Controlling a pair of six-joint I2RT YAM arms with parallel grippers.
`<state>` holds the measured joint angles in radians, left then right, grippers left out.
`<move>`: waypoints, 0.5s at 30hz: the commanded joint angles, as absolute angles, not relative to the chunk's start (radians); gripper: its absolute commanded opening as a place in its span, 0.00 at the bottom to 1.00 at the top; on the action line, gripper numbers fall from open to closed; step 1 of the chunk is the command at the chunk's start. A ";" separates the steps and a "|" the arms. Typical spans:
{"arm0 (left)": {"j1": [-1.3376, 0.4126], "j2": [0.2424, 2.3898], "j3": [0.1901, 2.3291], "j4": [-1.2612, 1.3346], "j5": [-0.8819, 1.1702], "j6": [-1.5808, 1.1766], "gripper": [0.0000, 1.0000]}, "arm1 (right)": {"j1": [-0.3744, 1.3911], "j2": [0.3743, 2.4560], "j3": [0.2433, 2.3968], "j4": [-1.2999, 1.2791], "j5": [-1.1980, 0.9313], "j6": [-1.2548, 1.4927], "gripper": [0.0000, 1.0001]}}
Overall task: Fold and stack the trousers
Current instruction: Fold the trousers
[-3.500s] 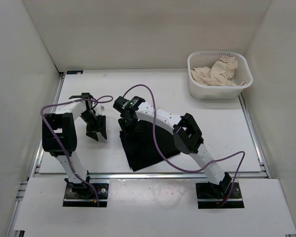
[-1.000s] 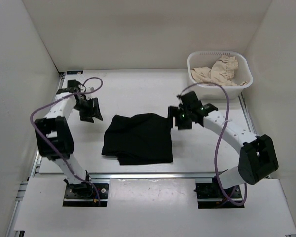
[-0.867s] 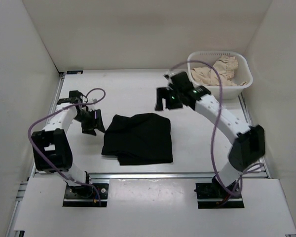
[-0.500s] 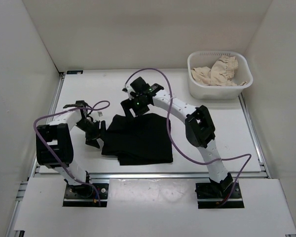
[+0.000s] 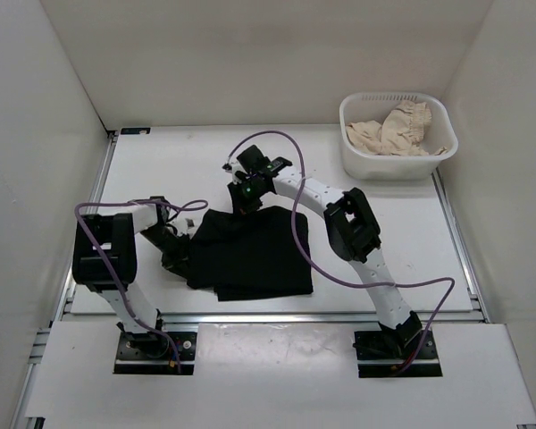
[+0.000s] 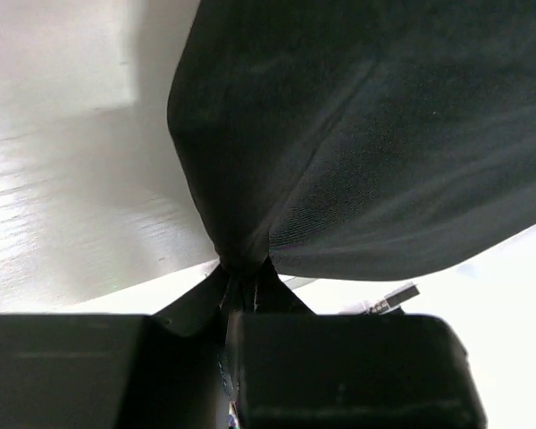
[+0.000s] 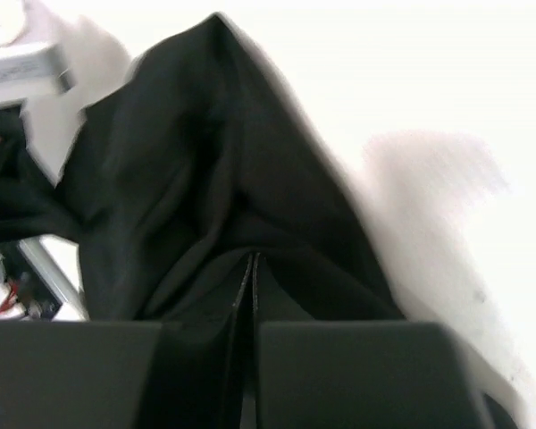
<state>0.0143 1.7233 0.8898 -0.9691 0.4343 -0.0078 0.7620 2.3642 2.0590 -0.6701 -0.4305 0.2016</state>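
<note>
The black trousers [image 5: 255, 255] lie folded into a rough square on the white table [image 5: 161, 161], near its front middle. My left gripper [image 5: 180, 256] is at their left edge, shut on a pinch of the black fabric [image 6: 366, 134]; in the left wrist view the cloth gathers into the left gripper [image 6: 243, 273]. My right gripper [image 5: 244, 202] sits at the far edge of the trousers. In the right wrist view the trousers [image 7: 205, 161] bunch into folds that run into the right gripper [image 7: 253, 261], which is shut on them.
A white basket [image 5: 439, 121] stands at the back right with a beige frilly cloth [image 5: 391, 127] in it. White walls close in the table on three sides. A metal rail [image 5: 277, 315] runs along the table's front edge.
The right arm swung from the right side across to the trousers' far edge. The left gripper moved down to their left edge. Both grippers went from open to shut on the fabric.
</note>
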 commanded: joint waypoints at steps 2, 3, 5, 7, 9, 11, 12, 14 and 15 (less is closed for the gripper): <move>-0.002 1.711 0.864 -0.928 0.397 0.000 0.14 | 0.726 2.382 2.105 -0.565 -0.377 0.300 0.03; -0.011 1.689 0.845 -0.914 0.375 0.000 0.14 | 0.716 2.382 2.105 -0.543 -0.367 0.342 0.03; -0.020 1.642 0.812 -0.897 0.298 0.000 0.14 | 0.692 2.373 2.115 -0.512 -0.306 0.391 0.03; -0.031 1.609 0.779 -0.871 0.238 0.000 0.14 | 0.692 2.373 2.131 -0.512 -0.255 0.400 0.03; -0.041 1.562 0.770 -0.871 0.213 0.000 0.14 | 0.683 2.344 2.145 -0.528 -0.207 0.400 0.04; -0.041 1.530 0.770 -0.871 0.213 0.000 0.25 | 0.683 2.310 2.105 -0.537 -0.141 0.400 0.10; -0.041 1.502 0.770 -0.871 0.213 0.000 0.48 | 0.683 2.265 2.089 -0.537 -0.123 0.388 0.22; -0.041 1.480 0.798 -0.890 0.213 0.000 0.64 | 0.674 2.209 2.057 -0.549 -0.086 0.377 0.38; -0.041 1.480 0.816 -0.916 0.224 0.000 0.69 | 0.673 2.142 2.013 -0.549 -0.046 0.368 0.47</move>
<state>-0.0414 1.5230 0.7807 -0.9306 0.2737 -0.0090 0.6662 2.3333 2.0529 -0.5591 -0.1589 0.3855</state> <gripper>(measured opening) 0.652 0.421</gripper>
